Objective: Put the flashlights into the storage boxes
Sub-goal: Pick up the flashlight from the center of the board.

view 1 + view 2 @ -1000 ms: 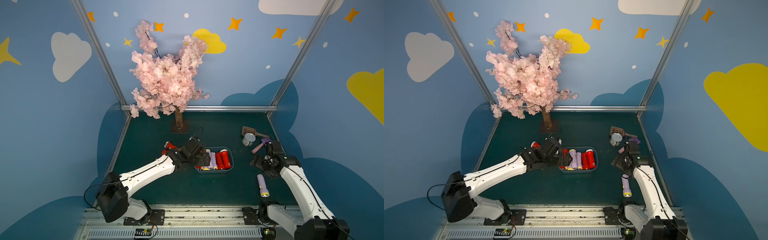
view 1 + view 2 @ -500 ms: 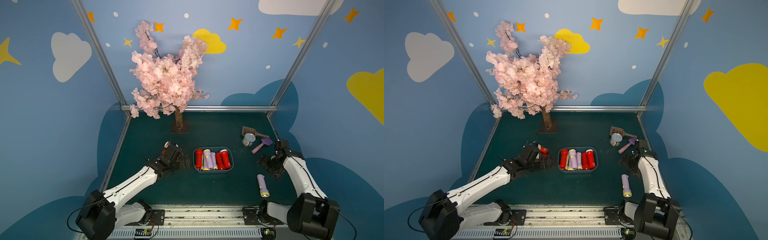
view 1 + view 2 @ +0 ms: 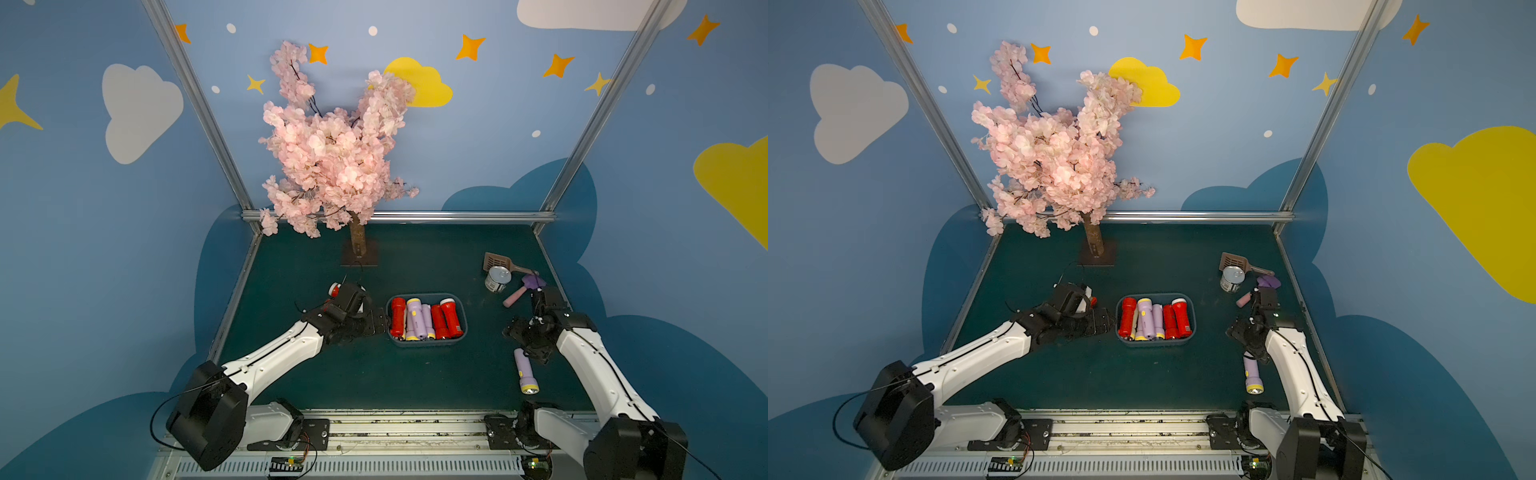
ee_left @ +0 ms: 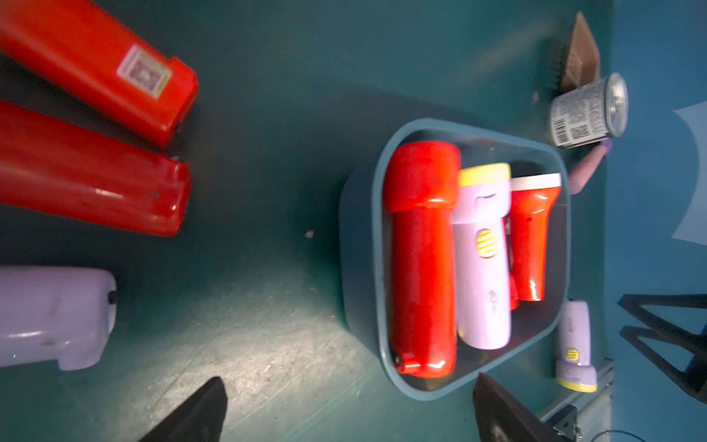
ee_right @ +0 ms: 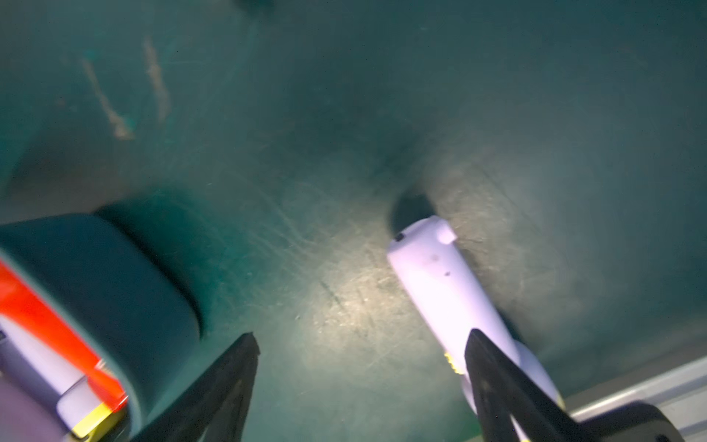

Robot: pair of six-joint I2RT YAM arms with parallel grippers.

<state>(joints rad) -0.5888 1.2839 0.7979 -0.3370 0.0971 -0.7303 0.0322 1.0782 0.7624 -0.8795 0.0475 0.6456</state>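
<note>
The step in hand looks like the pick of the lone lilac flashlight [image 3: 524, 370], which lies flat on the green surface at the near right, well apart from the storage box [image 3: 428, 342] in the middle. The right end effector [image 5: 361, 336] hangs low over it with its jaws well apart and nothing between them. In the right wrist view one finger crosses in front of the flashlight's barrel, so the flashlight sits off to one side rather than in the gap. A good grasp probably means shifting sideways until the barrel is centred, turning the wrist so the jaws span it crosswise, and gripping the straight body rather than the flared yellow head. The flashlights already in the box [image 3: 415, 318] lie side by side and nearly fill it, so this one should be lifted clear of the wall and laid parallel to them. The left end effector [image 4: 350, 382], wide open and empty, sits just left of the box, so approach from the right.
</note>
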